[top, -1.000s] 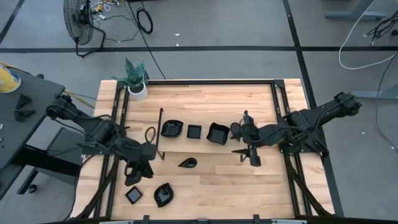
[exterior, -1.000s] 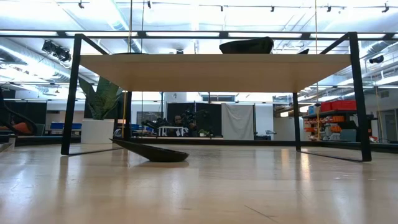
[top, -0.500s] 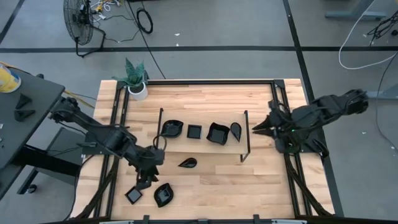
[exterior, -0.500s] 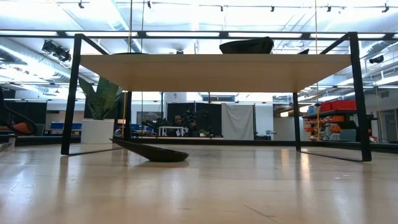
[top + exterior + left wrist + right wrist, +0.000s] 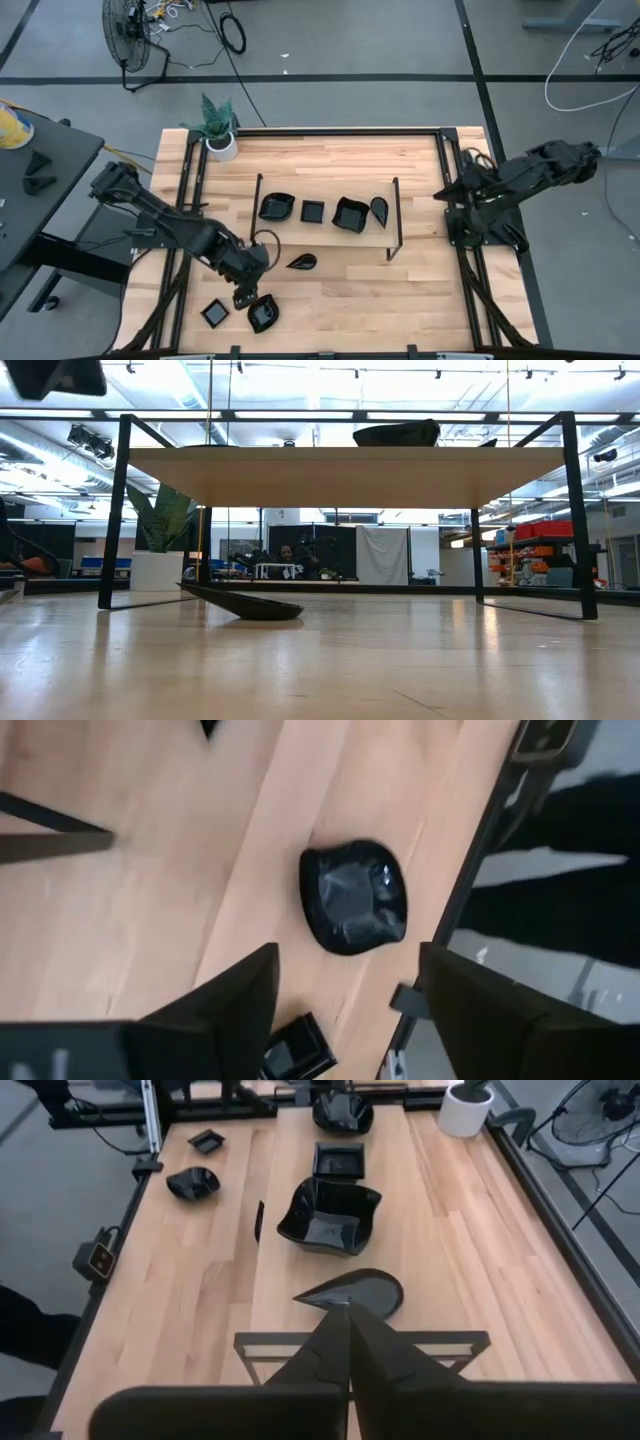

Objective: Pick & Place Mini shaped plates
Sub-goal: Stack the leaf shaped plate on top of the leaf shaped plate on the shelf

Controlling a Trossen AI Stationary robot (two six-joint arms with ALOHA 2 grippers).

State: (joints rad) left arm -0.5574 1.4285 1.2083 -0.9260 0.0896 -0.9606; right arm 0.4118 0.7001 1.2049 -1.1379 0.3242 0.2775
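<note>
Four mini shaped plates sit in a row on the raised wooden shelf: a leaf-shaped one [image 5: 277, 207], a square one [image 5: 312, 211], a wavy square one [image 5: 350, 214] and a teardrop [image 5: 379, 210]. Another teardrop [image 5: 301, 262] lies on the table in front of the shelf. Near the front left lie a wavy plate [image 5: 353, 898] and a small square plate [image 5: 214, 314]. My left gripper [image 5: 350, 1010] hovers open well above the wavy plate [image 5: 263, 314], touching nothing. My right gripper [image 5: 350, 1330] is shut and empty at the table's right edge [image 5: 438, 193].
A white pot with a green plant [image 5: 220, 140] stands at the far left corner. The shelf's black frame legs [image 5: 398, 215] rise around the plates. Bare wood [image 5: 400, 300] lies to the right of the front teardrop [image 5: 240, 603].
My right gripper has drawn back from the shelf's teardrop plate toward the table's right edge, leaving the plate lying there. My left gripper has gone down over the wavy plate.
</note>
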